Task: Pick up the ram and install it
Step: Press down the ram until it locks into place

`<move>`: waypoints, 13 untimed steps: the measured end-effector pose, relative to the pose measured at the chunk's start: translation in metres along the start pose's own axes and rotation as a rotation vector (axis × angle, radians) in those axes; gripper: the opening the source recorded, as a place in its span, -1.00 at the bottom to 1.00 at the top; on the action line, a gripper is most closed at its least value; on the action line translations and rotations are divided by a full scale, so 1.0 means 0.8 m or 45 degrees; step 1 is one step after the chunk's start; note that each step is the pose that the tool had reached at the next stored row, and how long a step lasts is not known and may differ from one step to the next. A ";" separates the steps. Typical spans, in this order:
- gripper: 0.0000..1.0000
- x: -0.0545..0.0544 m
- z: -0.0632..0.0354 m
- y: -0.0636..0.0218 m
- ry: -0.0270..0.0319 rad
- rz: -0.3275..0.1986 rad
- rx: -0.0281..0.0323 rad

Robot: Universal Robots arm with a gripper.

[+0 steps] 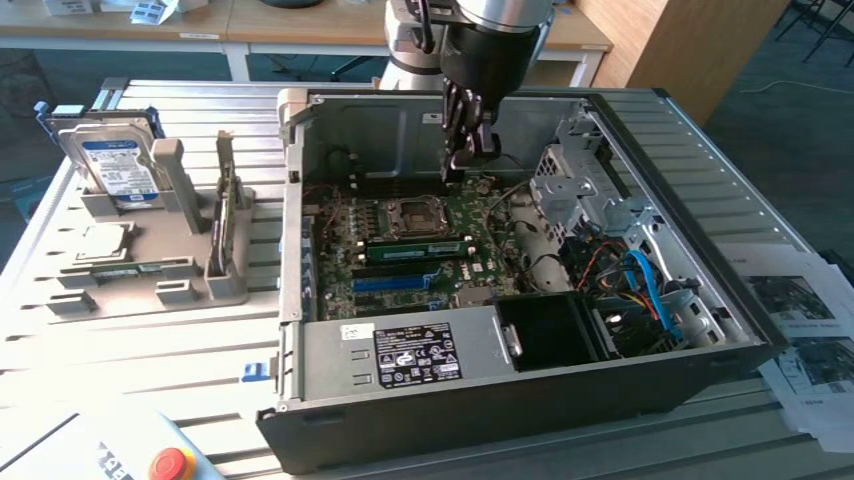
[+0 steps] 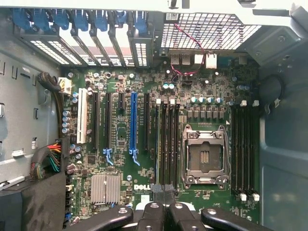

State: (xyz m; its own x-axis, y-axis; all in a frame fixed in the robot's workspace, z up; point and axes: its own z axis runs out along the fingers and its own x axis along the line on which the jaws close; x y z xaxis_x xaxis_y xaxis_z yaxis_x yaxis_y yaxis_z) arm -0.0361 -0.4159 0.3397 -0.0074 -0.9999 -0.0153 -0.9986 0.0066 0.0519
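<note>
Slatted table (image 1: pixel 147 350), one open case (image 1: pixel 534 400), one ram (image 1: pixel 416 249), one closed pincer (image 1: pixel 463 170)

**A:** the board (image 2: pixel 144 77) under the black claw (image 2: pixel 163 192) is green, right?

**B:** yep, green. One blue slot (image 2: pixel 133 120) and a white slot (image 2: pixel 83 115) off to the claw's side, a ribbed silver heatsink (image 2: pixel 105 188) right beside it, and red, orange and green wires (image 2: pixel 54 159) further out.

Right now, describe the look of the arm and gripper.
The arm is silver-grey and cylindrical. The gripper is black, built of jointed linkage bars with round silver bolt heads, narrowing to two slim dark fingers.
</note>
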 end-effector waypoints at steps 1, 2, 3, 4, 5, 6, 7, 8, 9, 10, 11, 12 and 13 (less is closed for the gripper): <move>-0.80 0.000 0.000 0.000 0.0000 0.000 0.0000; -0.80 0.000 0.000 0.000 0.0000 0.000 0.0000; -0.80 0.000 0.000 0.000 0.0001 -0.001 -0.0001; -0.80 0.000 0.000 0.000 0.0002 -0.002 0.0000; -0.80 0.000 0.000 -0.001 0.0002 -0.003 -0.0002; -0.80 0.000 0.000 -0.003 0.0003 -0.004 -0.0001; -0.80 0.000 0.000 -0.005 0.0001 -0.004 0.0000; -0.80 0.000 0.000 -0.008 0.0001 -0.005 -0.0001; -0.80 0.001 -0.001 -0.010 0.0002 -0.006 -0.0002; -0.80 0.001 -0.001 -0.013 0.0003 -0.006 -0.0002; -0.80 0.001 -0.001 -0.015 0.0002 -0.007 -0.0002; -0.80 0.001 -0.001 -0.018 0.0000 -0.007 -0.0002; -0.80 0.001 -0.001 -0.020 0.0000 -0.008 -0.0002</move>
State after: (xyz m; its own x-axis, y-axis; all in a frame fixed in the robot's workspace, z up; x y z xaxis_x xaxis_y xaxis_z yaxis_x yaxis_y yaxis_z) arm -0.0202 -0.4172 0.3397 -0.0011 -0.9999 -0.0157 -0.9987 0.0003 0.0519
